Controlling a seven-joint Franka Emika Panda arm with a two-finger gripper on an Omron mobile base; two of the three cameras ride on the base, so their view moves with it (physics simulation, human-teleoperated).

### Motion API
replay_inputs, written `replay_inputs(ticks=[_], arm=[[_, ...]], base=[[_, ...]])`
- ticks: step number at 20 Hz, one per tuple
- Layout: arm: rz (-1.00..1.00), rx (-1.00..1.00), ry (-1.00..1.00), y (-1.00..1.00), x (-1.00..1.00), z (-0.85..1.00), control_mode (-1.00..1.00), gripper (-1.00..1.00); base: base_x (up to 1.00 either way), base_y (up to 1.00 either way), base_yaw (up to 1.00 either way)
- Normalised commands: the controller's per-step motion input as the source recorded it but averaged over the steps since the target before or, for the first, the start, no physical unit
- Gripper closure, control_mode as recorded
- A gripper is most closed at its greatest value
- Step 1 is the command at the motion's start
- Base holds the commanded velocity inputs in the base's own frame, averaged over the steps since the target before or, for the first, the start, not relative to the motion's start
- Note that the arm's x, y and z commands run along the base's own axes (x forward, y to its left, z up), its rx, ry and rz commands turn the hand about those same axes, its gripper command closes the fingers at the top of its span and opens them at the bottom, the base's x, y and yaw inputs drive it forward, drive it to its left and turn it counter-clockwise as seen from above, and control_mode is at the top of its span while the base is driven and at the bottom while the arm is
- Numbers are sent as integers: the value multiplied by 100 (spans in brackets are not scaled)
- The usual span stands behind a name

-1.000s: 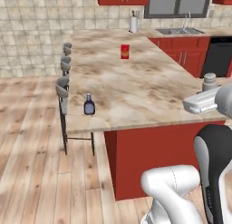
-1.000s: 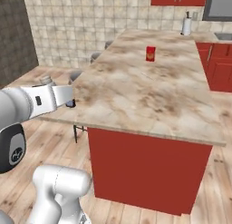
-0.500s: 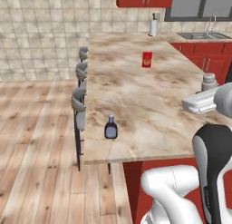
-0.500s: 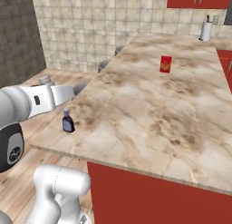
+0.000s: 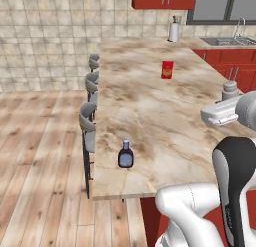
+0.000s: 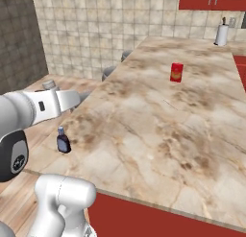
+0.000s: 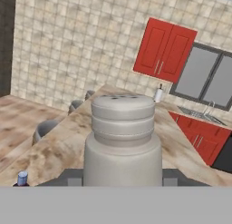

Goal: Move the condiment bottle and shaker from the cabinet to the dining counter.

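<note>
While the long beige-brown marble tabletop (image 5: 160,106) of the dining island already carries the small dark navy bottle with a pale cap (image 5: 125,154), standing upright near its stool-side edge, the small grey cylindrical shaker (image 7: 123,141) is gripped between the fingers (image 7: 123,175), carried upright, probably so it can be set down as it stands. Well beyond the bottle stands a small red box (image 5: 167,69). Fingertips themselves sit hidden behind the shaker's body, and the bottle's base is cut off in the hand view.
</note>
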Motion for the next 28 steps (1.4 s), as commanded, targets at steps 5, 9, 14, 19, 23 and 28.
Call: replay_inputs(ticks=[5,9,14,19,23,28], arm=[[0,0,0,0,0,0,100,100],[0,0,0,0,0,0,100,100],[0,0,1,0,0,0,-100,100],[1,0,12,-5,24,-8,-100,100],[13,-5,31,-26,35,-19,-100,100],[22,-7,35,-40,45,-40,-100,100]], base=[[4,0,0],[0,0,0],[0,0,0],[0,0,0],[0,0,0],[0,0,0]])
